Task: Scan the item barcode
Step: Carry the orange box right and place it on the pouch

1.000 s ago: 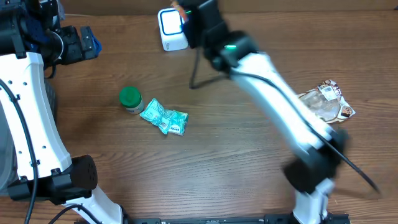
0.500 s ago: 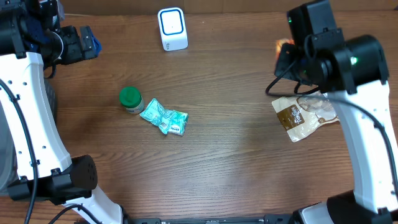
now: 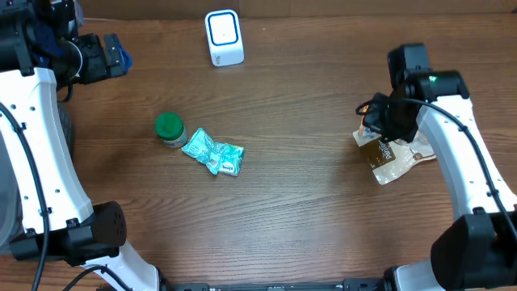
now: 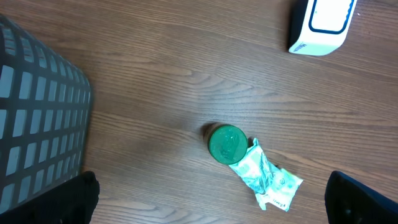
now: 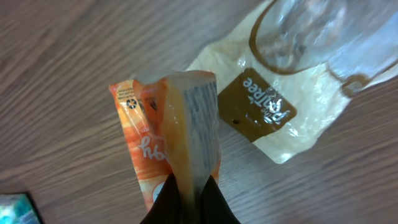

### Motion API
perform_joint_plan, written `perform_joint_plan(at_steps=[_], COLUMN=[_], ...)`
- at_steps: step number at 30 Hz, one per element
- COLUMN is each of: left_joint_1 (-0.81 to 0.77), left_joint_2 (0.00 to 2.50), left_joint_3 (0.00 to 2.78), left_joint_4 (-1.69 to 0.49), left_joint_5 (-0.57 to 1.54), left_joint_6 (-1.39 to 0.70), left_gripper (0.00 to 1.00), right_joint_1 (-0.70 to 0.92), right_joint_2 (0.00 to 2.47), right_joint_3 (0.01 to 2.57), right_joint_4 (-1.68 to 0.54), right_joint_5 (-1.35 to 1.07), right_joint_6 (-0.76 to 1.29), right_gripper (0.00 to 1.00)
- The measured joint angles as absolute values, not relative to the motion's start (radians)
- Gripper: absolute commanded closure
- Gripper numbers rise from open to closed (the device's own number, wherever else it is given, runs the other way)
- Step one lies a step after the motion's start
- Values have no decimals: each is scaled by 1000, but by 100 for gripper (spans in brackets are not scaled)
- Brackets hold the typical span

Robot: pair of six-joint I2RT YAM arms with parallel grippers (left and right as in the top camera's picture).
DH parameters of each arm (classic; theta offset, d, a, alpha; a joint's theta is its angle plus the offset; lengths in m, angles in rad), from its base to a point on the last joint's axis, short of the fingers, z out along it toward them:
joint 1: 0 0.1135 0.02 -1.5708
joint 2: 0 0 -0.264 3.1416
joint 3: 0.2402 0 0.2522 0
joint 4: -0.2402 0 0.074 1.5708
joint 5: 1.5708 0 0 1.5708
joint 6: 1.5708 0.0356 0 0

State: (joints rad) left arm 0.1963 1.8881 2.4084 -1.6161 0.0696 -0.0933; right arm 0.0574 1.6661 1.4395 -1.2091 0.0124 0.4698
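Wooden table [image 3: 307,218] — three packets [image 3: 213,153] [image 3: 397,159] [image 5: 163,134], one jar [image 3: 169,128]

Scanner [image 4: 320,23]: white, top right edge.
Green-lidded jar [image 4: 227,143]: centre, just beside teal packet [image 4: 266,179].
Basket [image 4: 37,118]: dark mesh, left.
My fingers [image 4: 359,200]: bottom corners, wide apart.

We look down on a brown wood-grain tabletop [image 3: 307,218], evenly lit, a dark mesh bin [image 4: 31,124] at its left side, a tan strip [image 3: 363,6] along its far edge

I've got bare tabletop [image 3: 307,105] between scanner [image 3: 224,37] and brown pouch [image 3: 400,162]; green jar [image 3: 170,128] and teal packet [image 3: 213,153], touching, crowd centre-left.
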Motion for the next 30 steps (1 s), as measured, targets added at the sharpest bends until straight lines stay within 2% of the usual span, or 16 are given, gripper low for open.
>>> perform_joint_plan(at_steps=[9, 18, 22, 25, 30], left_joint_1=[196, 196, 196, 196, 196], left_joint_2=[1888, 1888, 1888, 1888, 1888], left_joint_3=[2408, 2408, 2408, 2408, 2408], left_joint_4=[-1617, -1616, -1616, -1616, -1616], left_joint_5=[70, 70, 70, 70, 70], left_joint_6=[-93, -93, -93, -93, -93], left_gripper=[0, 1, 1, 0, 1], right_joint_1=[-123, -315, -342, -342, -342], right_joint_2=[1666, 1666, 1666, 1666, 1671], right_joint_3=[1255, 1242, 1242, 1242, 1242], right_joint_4=[-1074, -1067, -1065, -1056, -1046], right_joint_5=[-110, -200, -210, -214, -221], right_joint_6=[466, 463, 463, 464, 461], right_gripper=[96, 96, 96, 91, 90])
